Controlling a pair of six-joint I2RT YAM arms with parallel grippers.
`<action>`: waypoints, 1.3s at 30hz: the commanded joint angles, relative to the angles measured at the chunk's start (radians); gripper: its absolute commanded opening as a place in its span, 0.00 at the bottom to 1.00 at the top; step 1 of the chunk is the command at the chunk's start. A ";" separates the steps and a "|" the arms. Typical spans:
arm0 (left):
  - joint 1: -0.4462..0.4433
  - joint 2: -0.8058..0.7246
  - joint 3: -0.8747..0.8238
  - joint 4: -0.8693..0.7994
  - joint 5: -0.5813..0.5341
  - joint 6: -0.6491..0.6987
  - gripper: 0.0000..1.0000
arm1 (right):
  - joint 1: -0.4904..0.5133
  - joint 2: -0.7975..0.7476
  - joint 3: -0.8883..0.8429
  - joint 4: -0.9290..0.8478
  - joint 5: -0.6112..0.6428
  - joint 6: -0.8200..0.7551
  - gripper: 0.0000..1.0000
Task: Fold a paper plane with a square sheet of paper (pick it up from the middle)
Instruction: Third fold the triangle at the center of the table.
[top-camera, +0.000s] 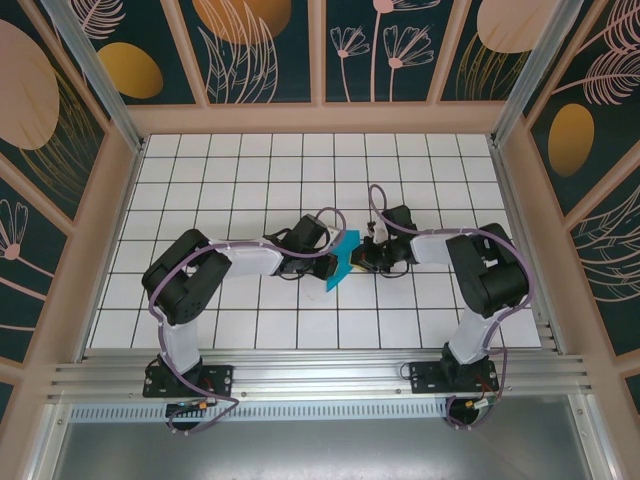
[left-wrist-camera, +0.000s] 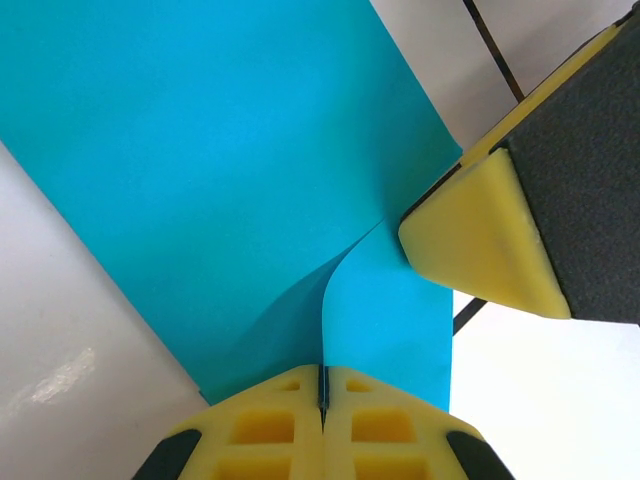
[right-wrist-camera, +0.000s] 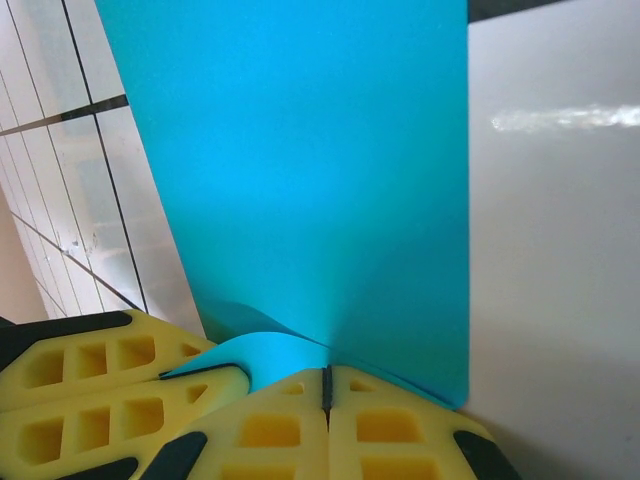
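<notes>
Mid-fold, left jaws and right jaws both pinch closed on the thin teal-blue square sheet of paper (top-camera: 340, 261) between them; next probably needs careful edge alignment.

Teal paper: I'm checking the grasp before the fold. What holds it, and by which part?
Both: the left gripper and the right gripper each pinch the square sheet of paper at an edge.

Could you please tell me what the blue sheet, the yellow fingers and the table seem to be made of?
The sheet looks like thin matte paper: it curls softly, no shine. The fingers: yellow moulded plastic or rubber, judging by recessed pockets. The table: glossy white board, with a glare streak.
</notes>
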 joint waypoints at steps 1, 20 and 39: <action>0.007 0.037 0.007 -0.060 -0.013 0.020 0.02 | -0.010 -0.010 0.022 -0.066 0.039 -0.043 0.04; 0.008 0.038 0.006 -0.063 -0.012 0.021 0.02 | -0.060 0.064 0.007 -0.049 0.064 -0.047 0.04; 0.007 0.036 0.010 -0.075 -0.019 0.028 0.02 | -0.078 0.078 0.023 -0.015 0.040 -0.041 0.03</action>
